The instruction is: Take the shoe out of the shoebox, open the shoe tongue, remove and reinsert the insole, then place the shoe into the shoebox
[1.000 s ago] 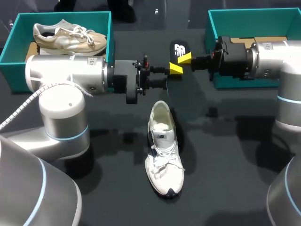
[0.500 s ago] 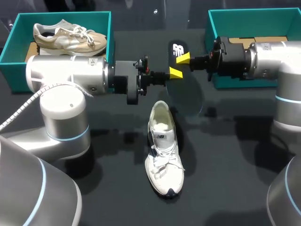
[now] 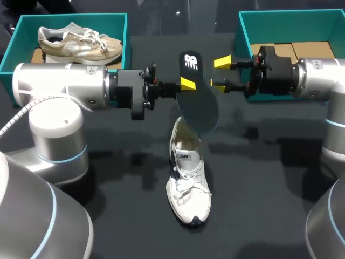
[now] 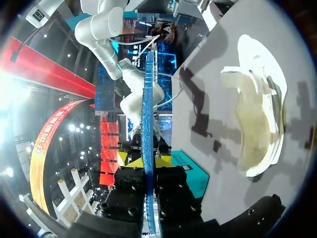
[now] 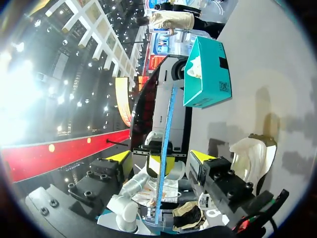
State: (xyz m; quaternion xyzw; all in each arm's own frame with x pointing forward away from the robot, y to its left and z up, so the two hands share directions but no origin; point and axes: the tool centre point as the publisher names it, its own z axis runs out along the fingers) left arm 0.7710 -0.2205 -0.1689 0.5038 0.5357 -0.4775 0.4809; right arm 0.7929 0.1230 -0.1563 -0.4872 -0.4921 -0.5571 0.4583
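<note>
My left gripper (image 3: 186,84) is shut on the black insole (image 3: 197,105), which is held flat above the heel of the white shoe (image 3: 187,181). In the left wrist view the insole's blue edge (image 4: 147,99) runs straight out between the fingers of the left gripper (image 4: 148,162), with the shoe (image 4: 257,114) lying off to one side on the table. My right gripper (image 3: 220,73) stands open just right of the insole, apart from it. From the right wrist the insole (image 5: 166,134) shows edge-on ahead of the open right gripper (image 5: 160,158), and the shoe (image 5: 252,153) lies beyond.
A teal shoebox (image 3: 16,46) at the back left holds a beige shoe (image 3: 81,43). A second teal shoebox (image 3: 291,21) stands at the back right, behind my right arm. The left box (image 5: 208,74) also shows in the right wrist view.
The right gripper has opened, let go of the insole and drawn back to the right. The left gripper has shut on the insole and carried it slightly left.
</note>
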